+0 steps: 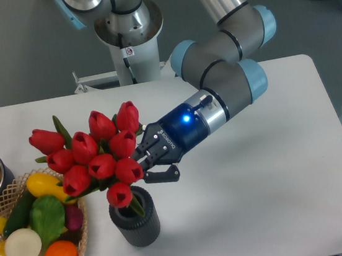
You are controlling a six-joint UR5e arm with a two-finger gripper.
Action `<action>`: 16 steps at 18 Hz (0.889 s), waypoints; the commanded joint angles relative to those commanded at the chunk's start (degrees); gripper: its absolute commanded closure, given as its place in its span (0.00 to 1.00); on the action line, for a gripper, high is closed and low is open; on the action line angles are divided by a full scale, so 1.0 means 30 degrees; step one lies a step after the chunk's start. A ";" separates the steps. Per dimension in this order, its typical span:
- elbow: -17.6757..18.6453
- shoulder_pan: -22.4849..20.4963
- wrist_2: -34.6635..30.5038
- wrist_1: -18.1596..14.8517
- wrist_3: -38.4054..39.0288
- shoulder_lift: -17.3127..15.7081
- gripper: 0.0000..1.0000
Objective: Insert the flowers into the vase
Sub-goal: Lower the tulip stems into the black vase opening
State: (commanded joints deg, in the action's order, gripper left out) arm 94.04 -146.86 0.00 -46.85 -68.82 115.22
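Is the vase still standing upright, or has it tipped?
Upright: the vase stands on its base with its round mouth facing up, under the tulips held by the gripper.

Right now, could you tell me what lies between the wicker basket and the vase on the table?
In the fixed camera view, only a narrow strip of bare white table separates the wicker basket from the vase; the flowers hang above it.

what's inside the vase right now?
No stems are seen in the vase; a green leaf hangs in front of its mouth, from the flowers held by the hand. The lowest bud covers part of the opening.
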 joint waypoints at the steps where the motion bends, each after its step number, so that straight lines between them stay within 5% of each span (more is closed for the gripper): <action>1: 0.0029 -0.0088 0.0000 0.0000 0.0000 0.0058 0.82; 16: 0.1318 -0.0059 0.0000 0.0000 -0.1377 0.0234 0.82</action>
State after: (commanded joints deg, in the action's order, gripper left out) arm 98.00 -147.04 0.00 -46.85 -72.95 115.93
